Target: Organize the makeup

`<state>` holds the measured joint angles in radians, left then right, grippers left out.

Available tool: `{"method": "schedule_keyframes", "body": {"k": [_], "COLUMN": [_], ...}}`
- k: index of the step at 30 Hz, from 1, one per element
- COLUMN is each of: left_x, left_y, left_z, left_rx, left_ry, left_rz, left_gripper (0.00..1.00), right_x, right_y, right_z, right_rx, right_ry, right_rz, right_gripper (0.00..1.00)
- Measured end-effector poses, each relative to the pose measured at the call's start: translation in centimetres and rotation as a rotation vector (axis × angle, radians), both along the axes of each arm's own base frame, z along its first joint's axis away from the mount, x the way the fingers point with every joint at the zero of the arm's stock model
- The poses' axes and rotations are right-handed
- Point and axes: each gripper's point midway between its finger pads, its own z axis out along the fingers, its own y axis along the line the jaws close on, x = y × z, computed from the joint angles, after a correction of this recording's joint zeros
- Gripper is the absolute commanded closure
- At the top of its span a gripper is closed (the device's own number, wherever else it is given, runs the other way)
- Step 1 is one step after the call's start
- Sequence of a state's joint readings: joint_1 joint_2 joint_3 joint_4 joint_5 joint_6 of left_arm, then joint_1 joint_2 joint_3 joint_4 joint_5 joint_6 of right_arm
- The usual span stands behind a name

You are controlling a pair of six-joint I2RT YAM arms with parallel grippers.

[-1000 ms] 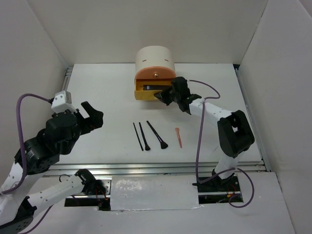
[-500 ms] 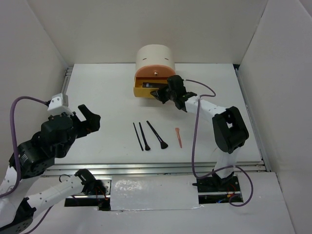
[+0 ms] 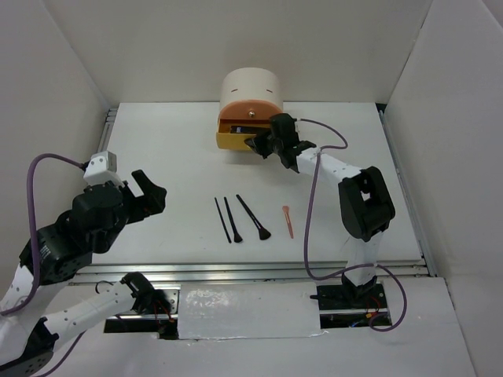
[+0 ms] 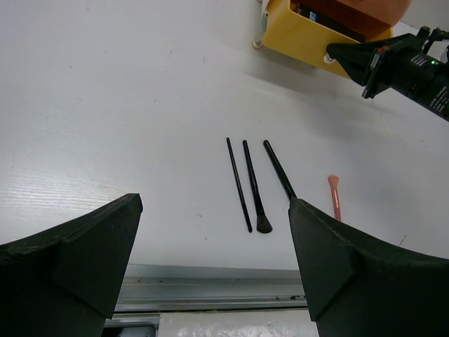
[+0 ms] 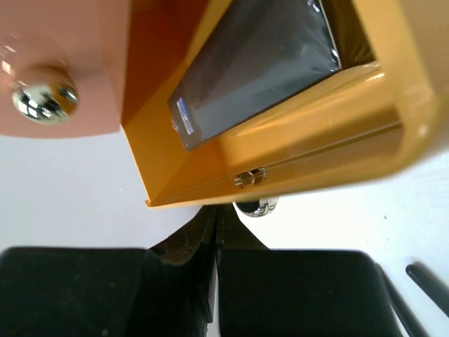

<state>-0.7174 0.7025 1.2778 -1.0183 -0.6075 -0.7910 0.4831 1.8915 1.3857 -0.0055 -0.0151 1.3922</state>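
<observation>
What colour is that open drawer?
Yellow; the drawer shows best in the right wrist view.

— What stands on the white table [image 3: 173, 157]?
— At the far side, in the middle, a cream cylindrical organizer [image 3: 250, 93], with its yellow drawer [image 3: 234, 144] pulled out.
— And nearer?
— There lie two thin black sticks [image 3: 222, 219] side by side, just beside them a black flared-head brush [image 3: 253, 217], and a little apart, on the right, a salmon-pink stick [image 3: 288, 222].

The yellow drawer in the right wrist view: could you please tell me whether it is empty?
No, a dark grey rectangular box lies inside the open yellow drawer.
</observation>
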Motion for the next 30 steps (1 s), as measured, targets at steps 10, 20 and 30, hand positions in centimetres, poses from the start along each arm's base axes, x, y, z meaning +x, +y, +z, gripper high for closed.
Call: {"method": "schedule_keyframes", "body": {"k": [10, 20, 30], "left_x": [-0.1, -0.3, -0.4], "left_y": [0.1, 0.1, 0.1], "left_z": [-0.4, -1.3, -1.9], "left_rx": [-0.005, -0.005, 0.011], "left_ry": [0.006, 0.028, 0.044], "left_rz": [0.005, 0.008, 0.004], "left_gripper": [0.01, 0.01, 0.01], "right_x": [1.4, 2.0, 4.5], "right_y": [-1.0, -1.6, -2.1], "right_z": [0.6, 0.5, 0.6], "right_rx": [-0.024, -0.05, -0.067], "right_ry": [-0.034, -0.051, -0.081], "right_rz": [-0.006, 0.015, 0.013], "right_gripper": [0.81, 0.79, 0.8]}}
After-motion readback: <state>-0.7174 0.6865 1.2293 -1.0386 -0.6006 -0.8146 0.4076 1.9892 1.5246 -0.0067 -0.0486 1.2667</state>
